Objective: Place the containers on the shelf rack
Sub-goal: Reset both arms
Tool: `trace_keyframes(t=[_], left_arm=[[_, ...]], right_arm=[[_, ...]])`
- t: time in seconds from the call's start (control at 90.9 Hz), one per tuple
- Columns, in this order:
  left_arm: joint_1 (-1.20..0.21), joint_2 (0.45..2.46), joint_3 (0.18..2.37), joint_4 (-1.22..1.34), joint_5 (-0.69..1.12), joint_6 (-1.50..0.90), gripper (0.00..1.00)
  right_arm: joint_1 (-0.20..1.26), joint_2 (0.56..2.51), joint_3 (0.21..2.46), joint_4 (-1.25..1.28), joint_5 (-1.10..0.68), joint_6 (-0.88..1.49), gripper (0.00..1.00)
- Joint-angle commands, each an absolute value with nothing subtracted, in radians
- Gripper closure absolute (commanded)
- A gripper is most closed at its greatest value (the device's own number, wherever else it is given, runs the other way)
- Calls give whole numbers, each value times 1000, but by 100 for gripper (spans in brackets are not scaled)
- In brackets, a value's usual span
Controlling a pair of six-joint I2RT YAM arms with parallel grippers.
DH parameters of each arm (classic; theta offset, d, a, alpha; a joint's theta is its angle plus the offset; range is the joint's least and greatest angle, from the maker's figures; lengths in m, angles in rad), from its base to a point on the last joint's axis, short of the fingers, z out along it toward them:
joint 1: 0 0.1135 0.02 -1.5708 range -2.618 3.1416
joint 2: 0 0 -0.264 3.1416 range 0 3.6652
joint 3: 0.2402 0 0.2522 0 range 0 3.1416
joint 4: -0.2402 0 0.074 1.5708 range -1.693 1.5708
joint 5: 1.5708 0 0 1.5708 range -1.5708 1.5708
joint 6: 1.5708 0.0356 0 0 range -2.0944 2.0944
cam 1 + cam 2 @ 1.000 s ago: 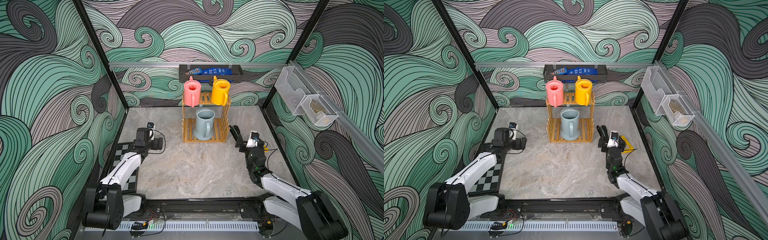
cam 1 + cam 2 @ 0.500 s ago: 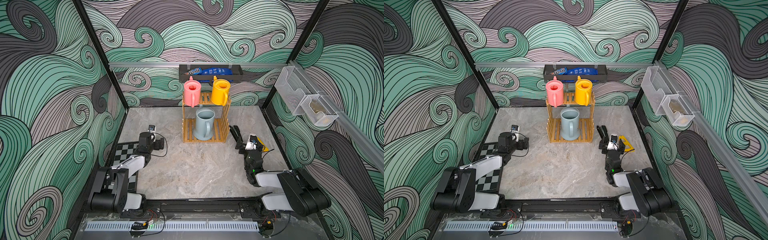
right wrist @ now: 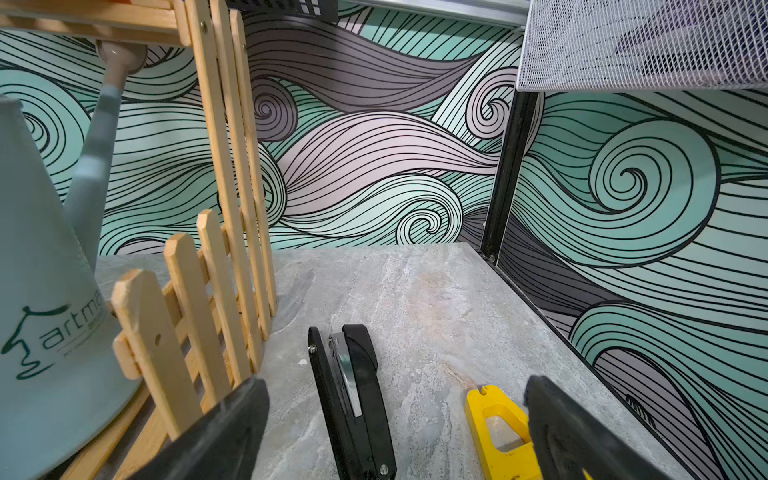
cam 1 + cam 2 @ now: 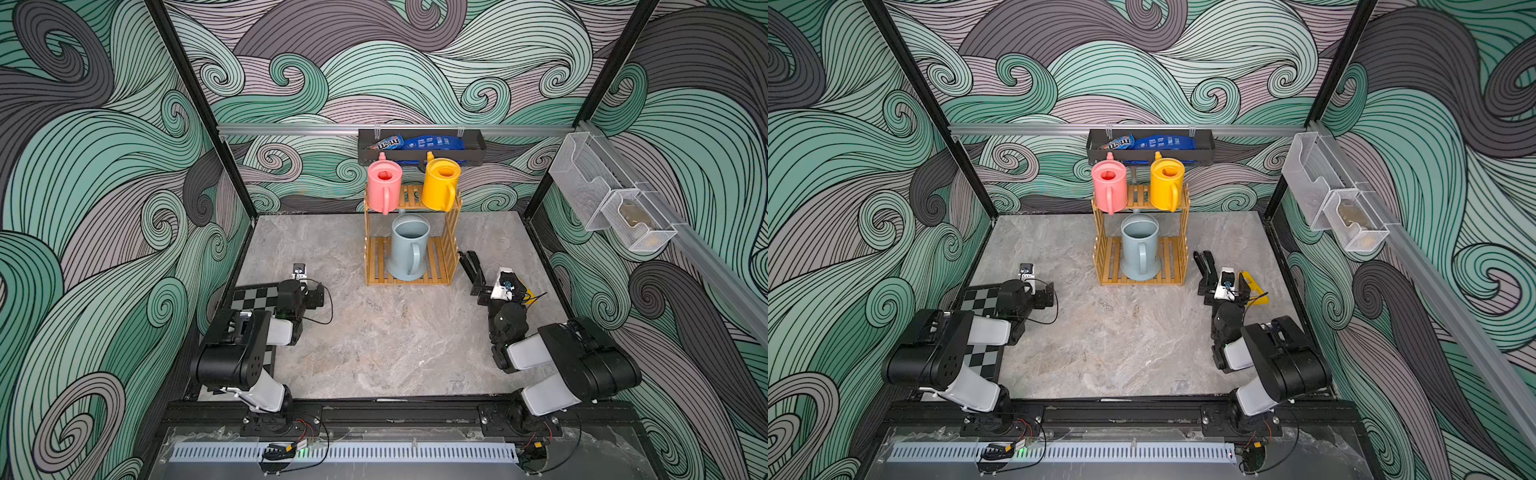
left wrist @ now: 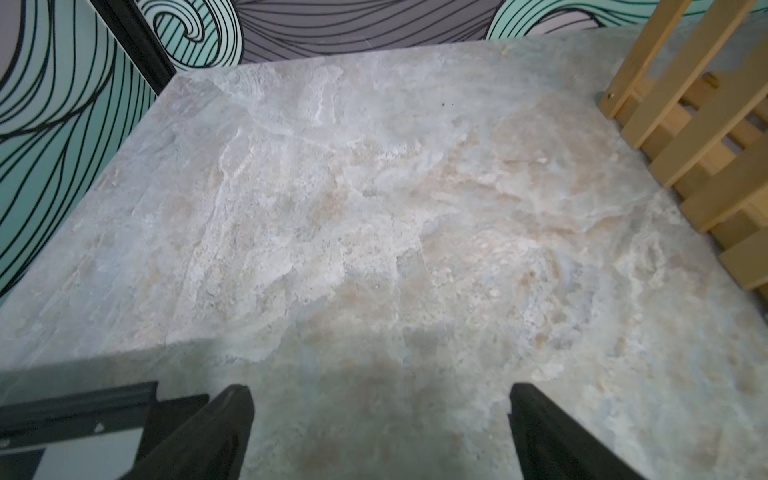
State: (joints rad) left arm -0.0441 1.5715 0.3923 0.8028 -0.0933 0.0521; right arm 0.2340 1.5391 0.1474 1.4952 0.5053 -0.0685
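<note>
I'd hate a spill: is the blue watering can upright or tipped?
Upright. The blue can stands on its base on the lower shelf of the rack, its open mouth facing up in both top views.

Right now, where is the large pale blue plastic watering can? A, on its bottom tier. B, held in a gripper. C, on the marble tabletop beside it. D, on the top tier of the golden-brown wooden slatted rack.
A: the large pale blue plastic watering can stands on the lower slats of the golden-brown wooden slatted rack, below the small pink can and small yellow can.
</note>
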Motion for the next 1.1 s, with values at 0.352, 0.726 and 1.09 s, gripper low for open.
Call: trace_keyframes(t=[0.352, 0.726, 1.09], left_arm=[[-38, 1582, 417, 879, -83, 66, 1], [-38, 1582, 414, 883, -83, 65, 1], [-38, 1582, 415, 882, -83, 65, 1]], right_arm=[[227, 1441, 131, 1489, 467, -80, 1], [190, 1521, 124, 1535, 425, -43, 1], [92, 1582, 183, 1455, 224, 26, 1]])
